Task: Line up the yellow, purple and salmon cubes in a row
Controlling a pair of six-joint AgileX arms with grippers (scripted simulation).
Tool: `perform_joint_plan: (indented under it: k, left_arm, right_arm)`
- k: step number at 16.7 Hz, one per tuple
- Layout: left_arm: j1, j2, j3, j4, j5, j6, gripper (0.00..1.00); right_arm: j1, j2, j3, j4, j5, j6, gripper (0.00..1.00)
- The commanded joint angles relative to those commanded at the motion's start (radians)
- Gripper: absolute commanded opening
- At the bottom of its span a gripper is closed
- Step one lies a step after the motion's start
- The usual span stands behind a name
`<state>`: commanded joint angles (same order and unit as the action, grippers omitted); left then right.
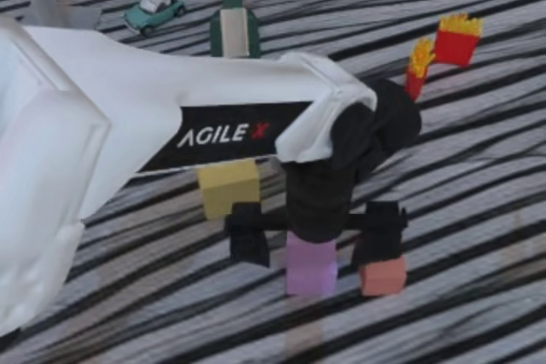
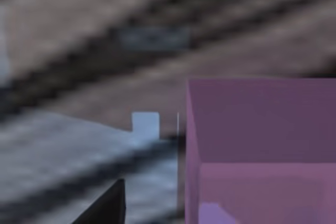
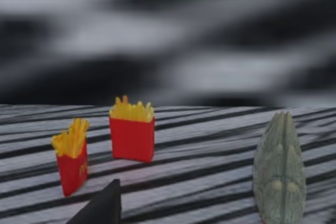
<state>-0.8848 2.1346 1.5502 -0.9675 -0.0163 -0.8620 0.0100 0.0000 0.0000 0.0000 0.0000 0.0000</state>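
Note:
My left gripper [image 1: 314,234] hangs open over the middle of the table. The lilac-purple cube [image 1: 310,266] sits between its two dark fingers [image 1: 248,236] and fills the near side of the left wrist view [image 2: 262,150]. The small salmon cube [image 1: 383,276] lies just right of the purple one, partly under the right-hand finger. The pale yellow cube [image 1: 229,187] rests up and to the left, half under the arm. My right arm is out of the top view. One dark finger [image 3: 107,203] of it shows in the right wrist view, with nothing held.
Two red fries cartons [image 1: 456,38] [image 1: 418,66] stand at the back right. A teal toy car [image 1: 154,8] and a green upright object [image 1: 232,19] are at the back. A grey-green ridged object [image 3: 279,169] stands near the right gripper.

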Motion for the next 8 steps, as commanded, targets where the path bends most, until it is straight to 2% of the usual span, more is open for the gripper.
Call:
perform_joint_plan:
  k: [5,8]
  left_arm:
    - [0.011,-0.045,0.12,-0.178,0.0,-0.006,1.0]
    - [0.017,-0.067,0.16,-0.23,0.0,-0.006,1.0]
  right_arm:
    - [0.0,0.0,0.0,0.0,0.0,0.0,1.0]
    - [0.0,0.0,0.0,0.0,0.0,0.0,1.0]
